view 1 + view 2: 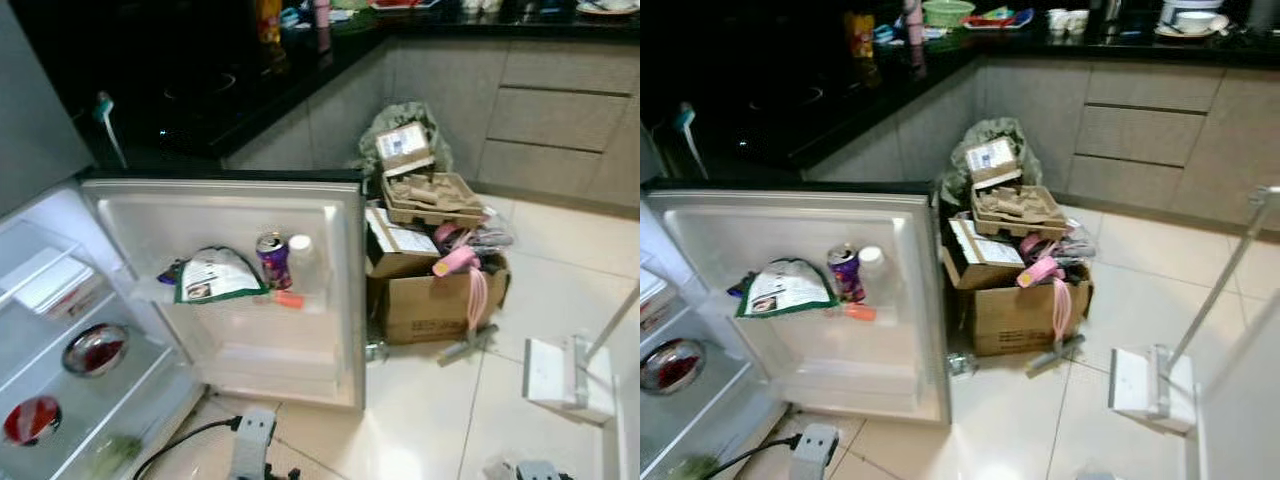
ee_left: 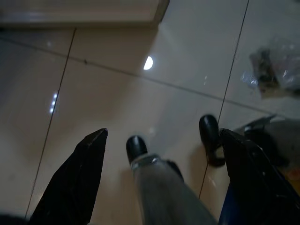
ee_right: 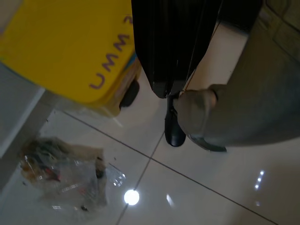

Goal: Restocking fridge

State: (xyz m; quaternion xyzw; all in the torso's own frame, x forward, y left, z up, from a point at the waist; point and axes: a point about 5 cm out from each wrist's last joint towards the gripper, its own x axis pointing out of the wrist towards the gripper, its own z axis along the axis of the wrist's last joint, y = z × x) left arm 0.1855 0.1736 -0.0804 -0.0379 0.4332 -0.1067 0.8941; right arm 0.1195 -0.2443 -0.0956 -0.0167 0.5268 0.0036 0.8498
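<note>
Beside yellow box point(image 3: 70, 51) (right gripper point(image 3: 176, 70)).

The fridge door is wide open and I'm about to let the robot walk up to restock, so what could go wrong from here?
1. The robot's left arm and its black cable are close to the open fridge door; the door could catch them.
2. The overflowing cardboard box beside the door narrows the approach.
3. The purple can and white bottle share the door shelf with a bag; adding items might topple them.
</note>
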